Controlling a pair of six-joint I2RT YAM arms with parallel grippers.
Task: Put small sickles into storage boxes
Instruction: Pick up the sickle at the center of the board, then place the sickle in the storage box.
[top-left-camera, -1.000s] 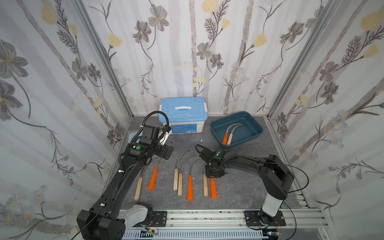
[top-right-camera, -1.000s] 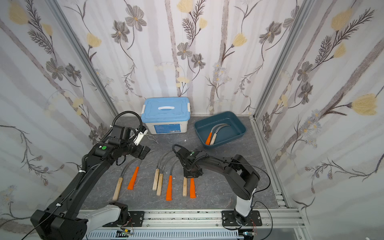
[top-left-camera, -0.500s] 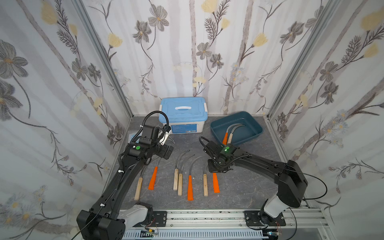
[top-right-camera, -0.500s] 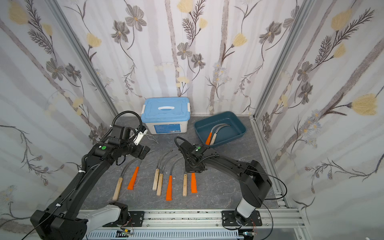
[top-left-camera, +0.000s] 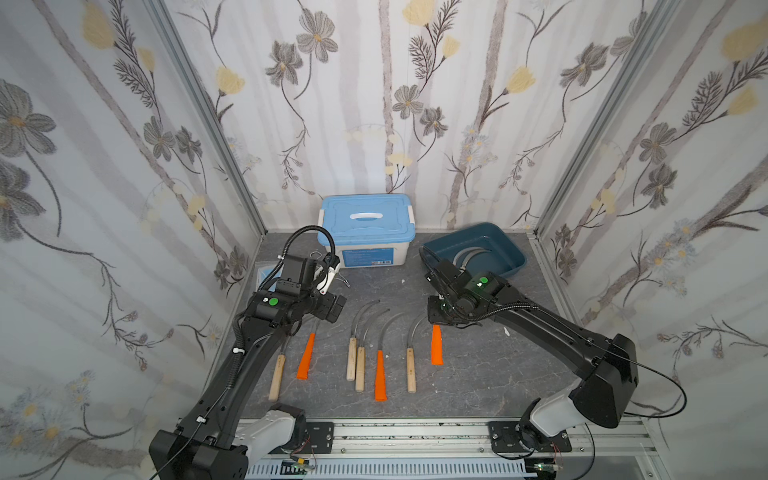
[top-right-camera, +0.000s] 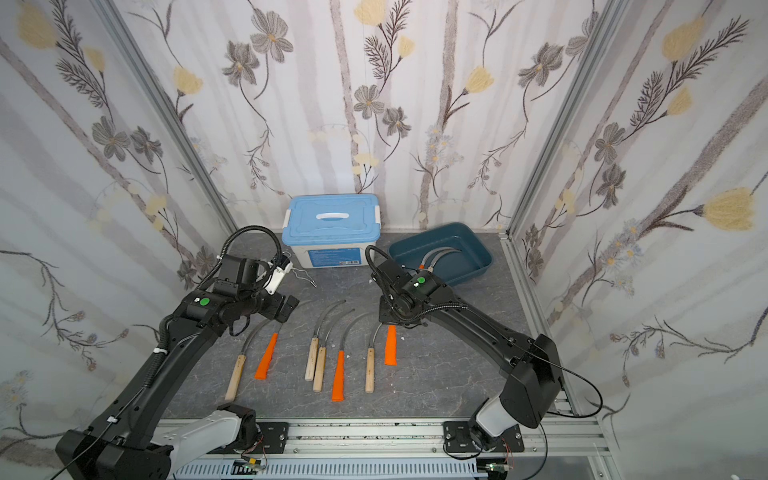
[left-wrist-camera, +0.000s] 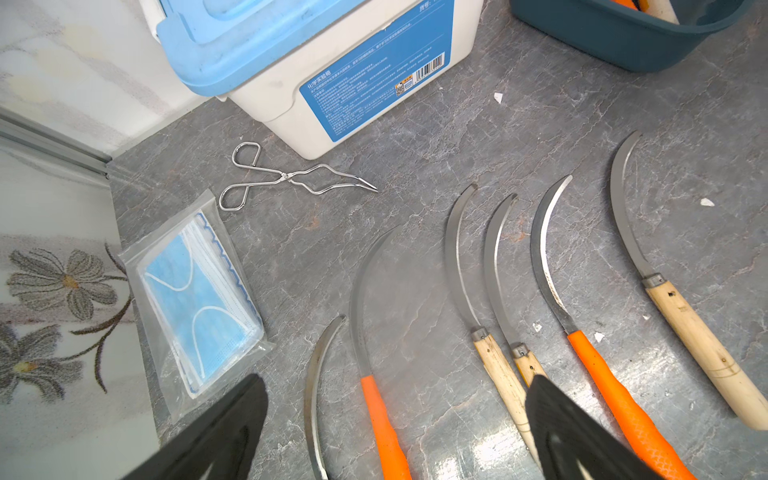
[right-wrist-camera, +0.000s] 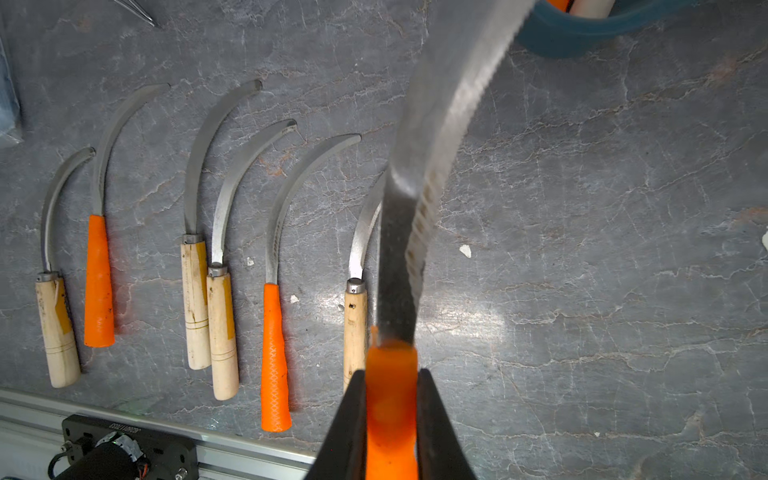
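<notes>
My right gripper (right-wrist-camera: 391, 399) is shut on the orange handle of a small sickle (right-wrist-camera: 419, 174). Its grey blade points toward the dark teal storage box (top-left-camera: 509, 253). In both top views that handle (top-left-camera: 436, 345) (top-right-camera: 390, 345) hangs below the right gripper (top-left-camera: 437, 320), just off the table. Two sickles (top-left-camera: 469, 255) lie inside the box. Several more sickles (top-left-camera: 380, 376) with orange or pale wooden handles lie in a row on the grey table. My left gripper (left-wrist-camera: 395, 382) stands open and empty above the leftmost ones (left-wrist-camera: 376, 399).
A white box with a light blue lid (top-left-camera: 365, 228) stands at the back, left of the teal box. Thin wire tongs (left-wrist-camera: 286, 176) and a bagged pack of face masks (left-wrist-camera: 199, 291) lie near the left wall. A metal rail (top-left-camera: 415, 432) runs along the front.
My right gripper has carried the orange-handled sickle up off the row and back toward the teal box, with the arm stretching out. The left arm has stayed still.
</notes>
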